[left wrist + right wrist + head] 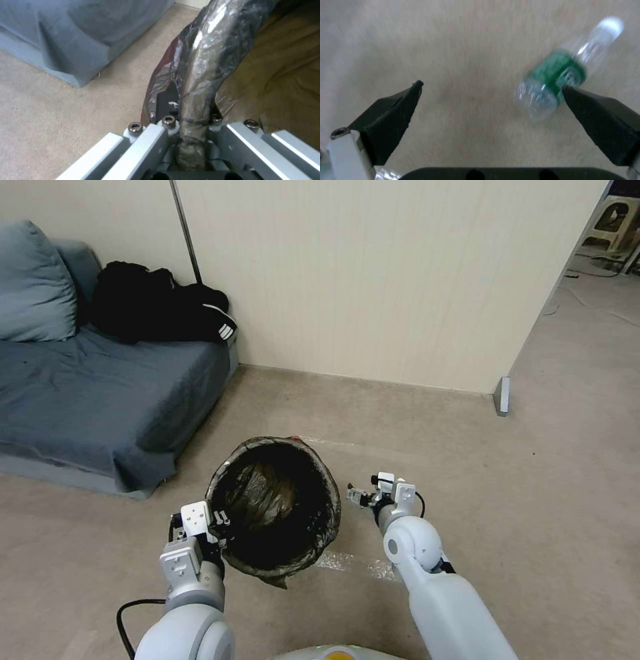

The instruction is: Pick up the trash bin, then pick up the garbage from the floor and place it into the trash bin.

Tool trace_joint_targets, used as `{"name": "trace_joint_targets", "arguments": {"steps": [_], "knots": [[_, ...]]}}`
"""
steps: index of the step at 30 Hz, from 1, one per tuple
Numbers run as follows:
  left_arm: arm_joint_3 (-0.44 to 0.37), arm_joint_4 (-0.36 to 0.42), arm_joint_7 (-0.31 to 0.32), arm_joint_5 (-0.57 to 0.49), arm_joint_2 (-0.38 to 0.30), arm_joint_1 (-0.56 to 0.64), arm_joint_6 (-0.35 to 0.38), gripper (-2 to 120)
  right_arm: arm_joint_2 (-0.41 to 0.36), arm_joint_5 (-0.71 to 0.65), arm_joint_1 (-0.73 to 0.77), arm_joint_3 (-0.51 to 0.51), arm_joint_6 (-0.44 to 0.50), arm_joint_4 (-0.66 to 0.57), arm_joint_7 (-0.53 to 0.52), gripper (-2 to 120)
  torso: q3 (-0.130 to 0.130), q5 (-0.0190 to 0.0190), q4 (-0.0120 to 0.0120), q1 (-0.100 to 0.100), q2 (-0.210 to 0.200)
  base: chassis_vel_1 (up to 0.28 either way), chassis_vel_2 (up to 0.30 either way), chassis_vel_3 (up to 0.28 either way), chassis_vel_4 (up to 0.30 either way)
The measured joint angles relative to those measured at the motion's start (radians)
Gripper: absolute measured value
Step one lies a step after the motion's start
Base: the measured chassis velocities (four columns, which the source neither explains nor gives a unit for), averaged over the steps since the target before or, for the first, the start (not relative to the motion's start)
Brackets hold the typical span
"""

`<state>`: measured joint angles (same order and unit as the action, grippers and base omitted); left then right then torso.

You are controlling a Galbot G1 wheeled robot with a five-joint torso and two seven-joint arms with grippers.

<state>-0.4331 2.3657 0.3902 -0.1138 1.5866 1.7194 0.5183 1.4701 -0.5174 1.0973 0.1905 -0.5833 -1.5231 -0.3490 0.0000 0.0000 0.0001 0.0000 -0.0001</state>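
Left hand (191, 130) pinching bin (280, 500) rim; right hand (491, 91) spread over bottle (560, 75) on floor (470, 50).

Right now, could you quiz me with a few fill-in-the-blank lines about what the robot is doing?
1. The left pincer is clamped on the rim of the ____.
2. The right pincer is ____, its fingers spread wide.
3. Under it lies a clear bottle with a ____ label.
4. The black clothes lie on the ____.

Missing: bin; open; green; sofa

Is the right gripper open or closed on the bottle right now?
Open. In the right wrist view the right gripper has its fingertips spread wide, and the bottle sits beside one fingertip, not between them.
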Motion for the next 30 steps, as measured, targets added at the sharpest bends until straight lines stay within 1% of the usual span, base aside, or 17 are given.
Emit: {"name": "trace_joint_targets", "arguments": {"steps": [1, 2, 5, 6, 7, 8, 9, 10, 11, 12, 13, 16, 18, 30], "knots": [[0.0, 0.0, 0.0, 0.0, -0.001, 0.0, 0.0, 0, 0.005, 0.006, -0.013, -0.006, -0.002, 0.04, 0.006, 100, 0.0, 0.0, 0.0, 0.0, 0.0, 0.0, 0.0, 0.0, 0.0], [0.0, 0.0, 0.0, 0.0, -0.001, 0.0, 0.0, 0, 0.005, 0.006, -0.013, -0.006, -0.002, 0.04, 0.006, 100, 0.0, 0.0, 0.0, 0.0, 0.0, 0.0, 0.0, 0.0, 0.0], [0.0, 0.0, 0.0, 0.0, -0.002, 0.0, 0.0, 0, 0.014, 0.016, -0.035, -0.018, -0.005, 0.114, 0.018, 100, 0.0, -0.0001, 0.0, 0.0, 0.0, 0.0, 0.0, 0.0, 0.0], [0.0, 0.0, 0.0, 0.0, -0.002, 0.0, 0.0, 0, 0.014, 0.016, -0.035, -0.018, -0.005, 0.114, 0.018, 100, 0.0, -0.0001, 0.0, 0.0, 0.0, 0.0, 0.0, 0.0, 0.0], [0.001, 0.001, 0.0, 0.0, -0.003, -0.001, 0.0, 0, 0.018, 0.02, -0.044, -0.022, -0.006, 0.143, 0.023, 100, 0.0, 0.0001, 0.0002, 0.0, 0.0, 0.0, 0.0, 0.0, 0.0], [0.003, 0.001, -0.001, 0.0, -0.003, -0.001, 0.0, 0, 0.013, 0.029, -0.044, -0.001, -0.002, 0.16, 0.034, 100, 0.0, 0.0012, 0.0005, 0.0, 0.0, 0.0, 0.0, 0.0, 0.0], [0.003, 0.002, 0.0, 0.0, -0.003, -0.001, 0.0, 0, 0.006, 0.035, -0.042, 0.018, 0.003, 0.163, 0.036, 100, 0.0, -0.0004, 0.0, 0.0, 0.0, 0.0, 0.0, 0.0, 0.0], [0.003, 0.002, 0.0, 0.0, -0.003, -0.001, 0.0, 0, 0.006, 0.035, -0.042, 0.018, 0.003, 0.163, 0.036, 100, 0.0, -0.0004, 0.0, 0.0, 0.0, 0.0, 0.0, 0.0, 0.0], [0.005, 0.002, 0.0, 0.0, -0.004, -0.001, 0.0, 0, 0.002, 0.039, -0.041, 0.03, 0.008, 0.164, 0.038, 100, 0.0, -0.0014, -0.0005, 0.0, 0.0, 0.0, 0.0, 0.0, 0.0], [0.009, 0.002, -0.003, 0.0, -0.004, 0.0, 0.0, 0, -0.001, 0.042, -0.039, 0.037, 0.012, 0.165, 0.041, 100, 0.0, 0.001, -0.0005, 0.0, 0.0, 0.0, 0.0, 0.0, 0.0], [0.009, 0.003, -0.003, 0.0, -0.005, 0.0, -0.001, 0, -0.004, 0.044, -0.038, 0.049, 0.016, 0.165, 0.043, 100, 0.0, -0.0003, -0.0003, 0.0, 0.0, 0.0, 0.0, 0.0, 0.0], [0.009, 0.003, -0.002, 0.0, -0.007, 0.001, -0.001, 0, -0.005, 0.045, -0.038, 0.061, 0.018, 0.163, 0.043, 100, 0.0, 0.0003, 0.0, 0.0, 0.0, 0.0, 0.0, 0.0, 0.0], [0.009, 0.003, -0.002, 0.0, -0.007, 0.001, -0.001, 0, -0.01, 0.045, -0.038, 0.071, 0.019, 0.155, 0.043, 100, 0.0, -0.0001, 0.0, 0.0, 0.0, 0.0, 0.0, 0.0, 0.0], [0.024, -0.008, -0.002, 0.006, -0.006, -0.007, -0.001, 0, -0.014, 0.03, -0.031, 0.097, 0.028, 0.128, 0.049, 100, 0.0, 0.0001, -0.0001, 0.0, 0.0, 0.0, 0.0, 0.0, 0.0]]}}
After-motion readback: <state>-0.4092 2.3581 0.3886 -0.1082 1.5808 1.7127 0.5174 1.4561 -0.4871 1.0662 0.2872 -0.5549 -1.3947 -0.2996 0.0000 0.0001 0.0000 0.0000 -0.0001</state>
